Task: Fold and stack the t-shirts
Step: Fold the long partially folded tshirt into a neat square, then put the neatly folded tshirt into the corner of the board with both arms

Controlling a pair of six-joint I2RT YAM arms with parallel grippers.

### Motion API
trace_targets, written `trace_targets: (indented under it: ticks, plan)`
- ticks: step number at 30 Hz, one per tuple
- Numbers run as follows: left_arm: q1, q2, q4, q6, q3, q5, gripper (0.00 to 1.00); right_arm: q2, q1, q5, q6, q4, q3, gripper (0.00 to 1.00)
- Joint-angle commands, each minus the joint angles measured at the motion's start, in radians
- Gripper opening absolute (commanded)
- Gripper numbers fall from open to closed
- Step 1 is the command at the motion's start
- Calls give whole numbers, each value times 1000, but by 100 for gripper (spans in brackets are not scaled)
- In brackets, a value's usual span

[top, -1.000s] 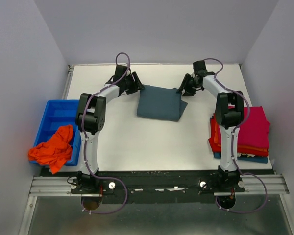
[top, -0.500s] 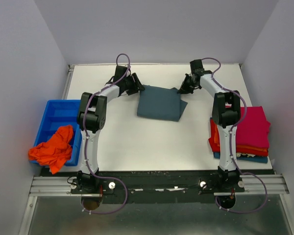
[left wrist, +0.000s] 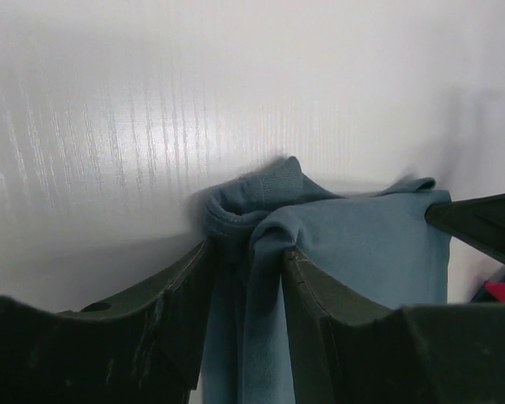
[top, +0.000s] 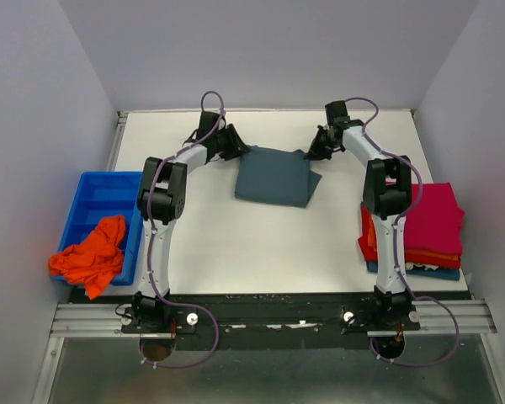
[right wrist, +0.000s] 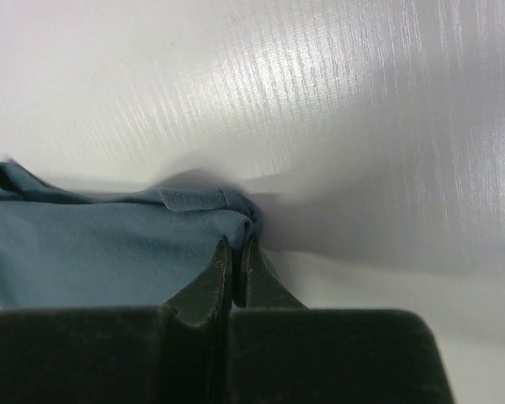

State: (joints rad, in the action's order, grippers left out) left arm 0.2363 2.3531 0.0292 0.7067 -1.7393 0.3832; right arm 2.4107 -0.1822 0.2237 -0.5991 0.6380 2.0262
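While the grey-blue shirt (top: 273, 177) lay toward the far edge of the table (top: 236, 244) in the top view, white table showed on every side. Left wrist: left gripper (left wrist: 246, 278) stood half-wide astride a bunched fold. Right wrist: right gripper (right wrist: 234, 261) was pinched tight on the shirt's corner edge, table beyond.

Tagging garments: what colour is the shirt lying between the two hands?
The shirt is plain slate grey-blue, clearest in the top external view.
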Motion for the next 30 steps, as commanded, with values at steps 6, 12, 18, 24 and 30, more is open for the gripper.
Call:
trace_targets:
  ticks: [6,12,18,24,30]
  plan:
    - [-2,117,19,80,-74,42,11,25,-5,2,22,14,35,1]
    - [-8,26,-207,93,18,48,0,-13,-7,17,53,25,85,1]
    - [-8,-204,-467,30,249,14,0,-195,-7,37,42,-96,-92,1]
    - [-6,-331,-551,24,391,5,0,-320,-13,45,58,-152,-234,1]
    - [3,-445,-627,31,521,13,0,-475,-13,43,70,-237,-401,1]
